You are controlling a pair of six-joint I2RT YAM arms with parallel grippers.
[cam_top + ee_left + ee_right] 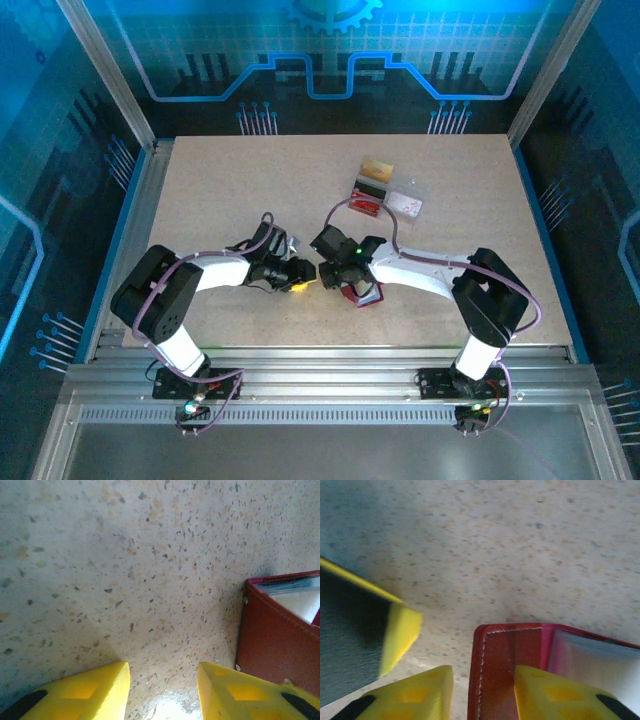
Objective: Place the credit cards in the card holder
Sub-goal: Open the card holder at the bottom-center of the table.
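The card holder (362, 293) is a small dark red wallet lying open on the table between the two arms. In the left wrist view the card holder (272, 640) sits to the right of my fingers, with a pale credit card (301, 604) showing in its pocket. My left gripper (162, 669) is open over bare table, nothing between its yellow fingers. My right gripper (482, 672) is open, with the stitched edge of the card holder (505, 655) between its fingers and a gap on the left side. A pale card surface (600, 662) shows inside. In the top view the left gripper (303, 280) and right gripper (343, 280) nearly meet.
A clear plastic box (388, 199) with dark red pieces and a pale piece stands at the back, a small tan block (377, 166) just behind it. A yellow finger (400, 630) of the left gripper is close on the left in the right wrist view.
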